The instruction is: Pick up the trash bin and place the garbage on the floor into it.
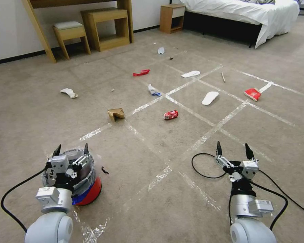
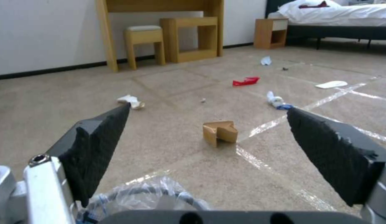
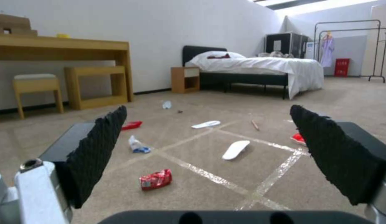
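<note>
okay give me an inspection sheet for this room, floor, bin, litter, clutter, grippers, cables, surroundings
Surface: carpet with shiny tape lines in a grid.
Bin: red and blue bin, clear liner, upright on the floor under the left gripper.
Litter: cardboard, red wrappers, two slippers, tissue wads, stick, all on the floor.
Clutter: dark scrap beside the bin.
Grippers: left gripper open above the bin's rim; right gripper open, empty, above bare floor.
Cables: black cables loop from both wrists.
Surroundings: stool, desk, nightstand, bed.
</note>
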